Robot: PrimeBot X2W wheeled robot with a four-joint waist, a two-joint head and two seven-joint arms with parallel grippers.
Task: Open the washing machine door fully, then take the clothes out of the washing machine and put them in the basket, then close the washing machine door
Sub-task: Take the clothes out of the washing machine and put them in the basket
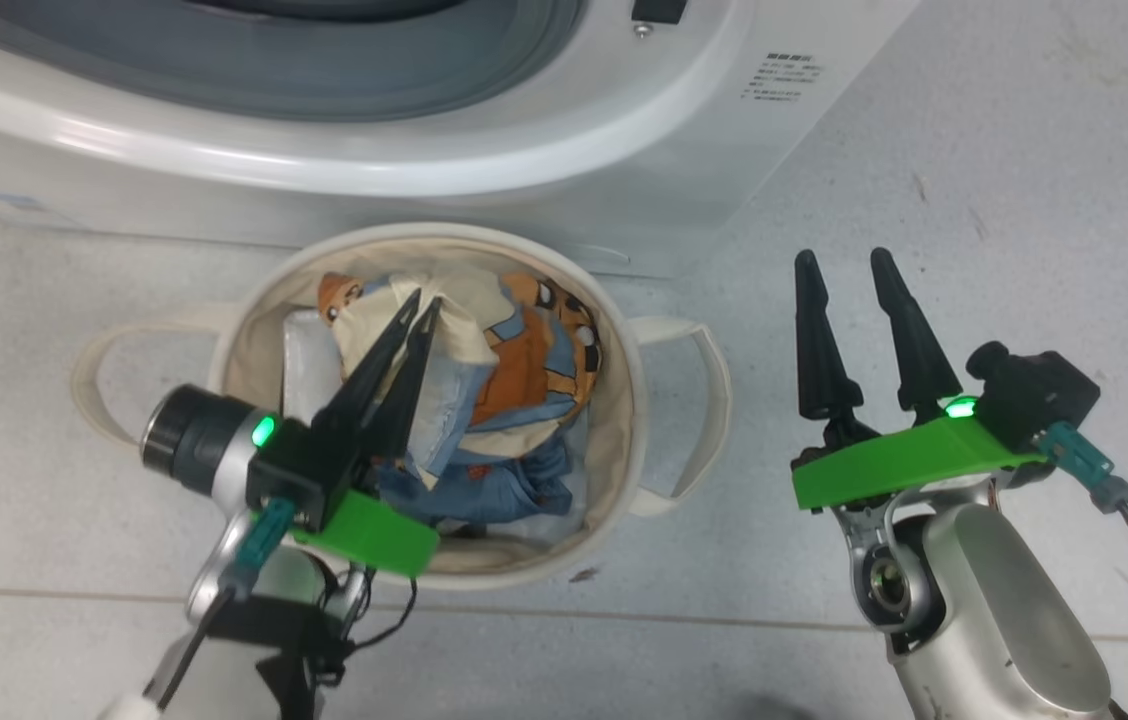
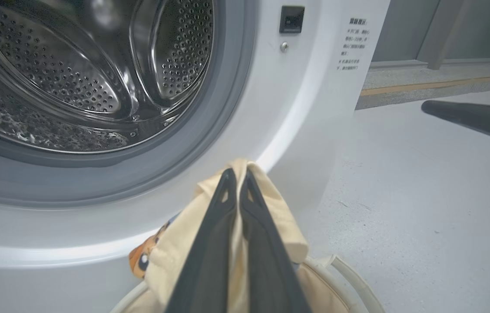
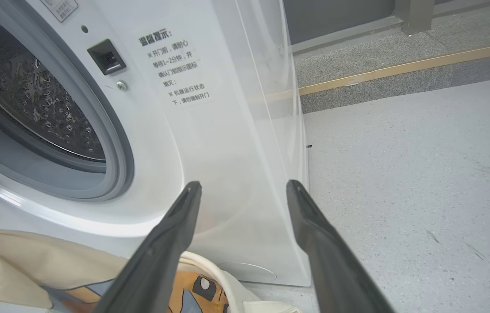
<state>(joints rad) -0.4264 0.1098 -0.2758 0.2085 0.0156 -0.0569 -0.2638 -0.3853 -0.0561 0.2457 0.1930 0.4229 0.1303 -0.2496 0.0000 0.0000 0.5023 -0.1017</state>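
Observation:
The basket [image 1: 636,420] stands on the floor in front of the washing machine [image 1: 524,150], with the clothes [image 1: 514,380] piled inside it, orange, blue and cream. My left gripper [image 1: 424,300] hangs over the basket, shut on a beige-cream garment [image 2: 271,208] that drapes over both sides of its fingers. The steel drum [image 2: 75,87] looks empty through the open mouth. My right gripper [image 1: 846,260] is open and holds nothing, above the floor to the right of the basket. The washing machine door is out of view.
Bare grey floor [image 1: 974,200] stretches to the right of the machine. A raised kerb with a yellow strip [image 3: 401,67] runs behind it. The basket's right handle [image 1: 704,350] lies between the tub and my right gripper.

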